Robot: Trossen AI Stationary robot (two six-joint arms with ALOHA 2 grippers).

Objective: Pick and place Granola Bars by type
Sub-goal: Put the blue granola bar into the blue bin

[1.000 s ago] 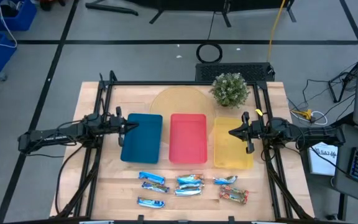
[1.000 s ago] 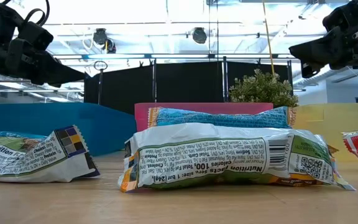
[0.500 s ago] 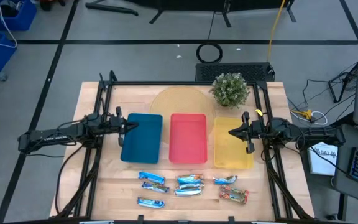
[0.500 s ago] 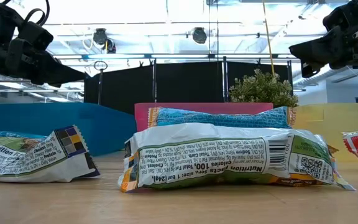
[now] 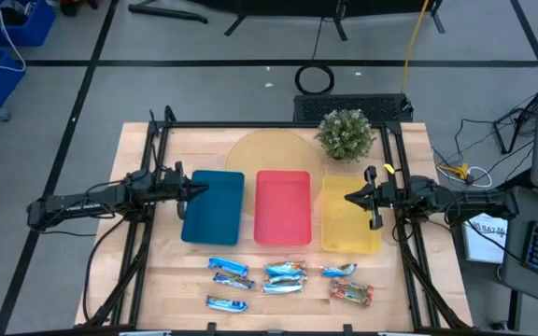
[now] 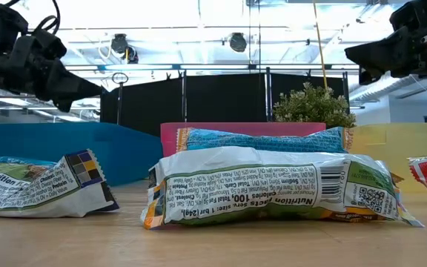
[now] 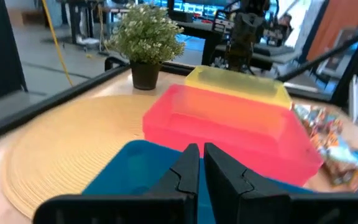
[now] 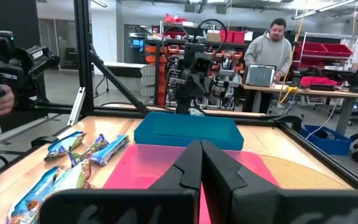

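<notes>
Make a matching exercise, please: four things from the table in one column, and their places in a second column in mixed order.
1. blue tray
2. red tray
3. yellow tray
4. potted plant

A. middle of the tray row
B. far edge of the table
C. under the left gripper
D. under the right gripper

Pairs: 1-C, 2-A, 3-D, 4-B

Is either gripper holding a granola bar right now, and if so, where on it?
Neither: the left gripper and right gripper are shut on nothing; the granola bars lie on the table.
</notes>
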